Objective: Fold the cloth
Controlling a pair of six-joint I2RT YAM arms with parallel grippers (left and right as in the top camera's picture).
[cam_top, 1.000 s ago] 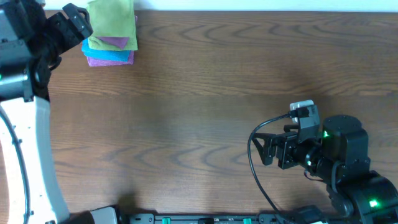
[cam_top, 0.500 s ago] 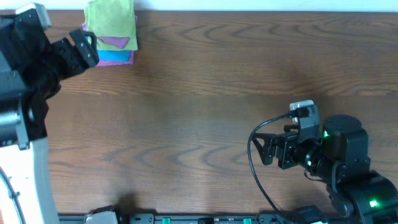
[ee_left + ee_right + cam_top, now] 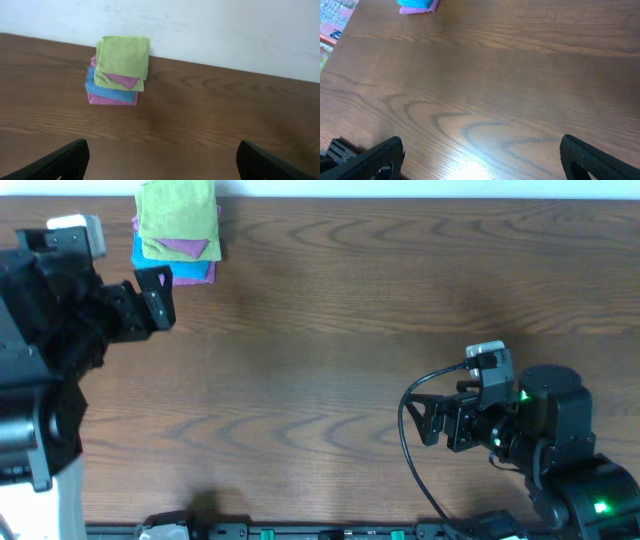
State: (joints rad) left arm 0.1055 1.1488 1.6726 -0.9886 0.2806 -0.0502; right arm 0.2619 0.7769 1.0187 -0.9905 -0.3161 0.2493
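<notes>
A stack of folded cloths (image 3: pixel 177 232) lies at the table's far left edge: a green one on top, then purple, blue and pink. It shows in the left wrist view (image 3: pixel 119 70) near the white wall. A blue and pink corner of it shows in the right wrist view (image 3: pixel 418 5). My left gripper (image 3: pixel 152 298) is open and empty, a little in front of the stack and apart from it. Its fingertips frame bare wood (image 3: pixel 160 160). My right gripper (image 3: pixel 432 420) is open and empty over bare wood at the front right (image 3: pixel 480 157).
The brown wooden table (image 3: pixel 330 330) spans the view. A white wall (image 3: pixel 225 30) runs along its far edge. A black cable (image 3: pixel 408 450) loops from the right arm. Coloured items (image 3: pixel 332 30) lie beyond the table's left edge.
My left arm has drawn back from the cloth stack toward the table's front, with its gripper empty. The stack stays put. The right arm has not moved.
</notes>
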